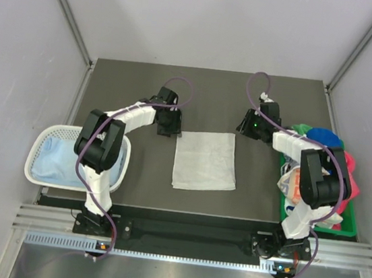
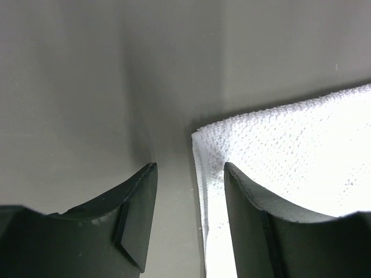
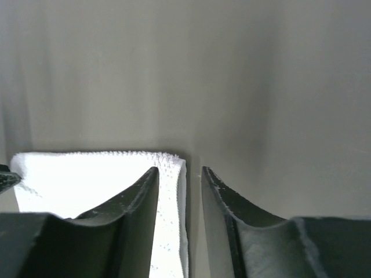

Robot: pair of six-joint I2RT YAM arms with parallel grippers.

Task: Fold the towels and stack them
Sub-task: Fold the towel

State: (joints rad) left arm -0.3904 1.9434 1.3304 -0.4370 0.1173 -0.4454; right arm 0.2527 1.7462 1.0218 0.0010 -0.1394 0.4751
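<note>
Whitish-grey towel (image 1: 205, 160) lies flat at the centre of the counter (image 1: 133, 180), apparently folded once or more, though the layers cannot be confirmed from above. Left gripper (image 1: 169, 127) sits at its far left corner, right gripper (image 1: 252, 127) near its far right corner. Both sets of fingers (image 2: 116, 231) stand parted, gripping nothing, each straddling a towel edge. Judged step: between folds. Next move calls for a pinch on both far corners, or transfer to a stack. Other towels (image 1: 322, 137) wait in the tray (image 1: 347, 232) at the right edge.
</note>
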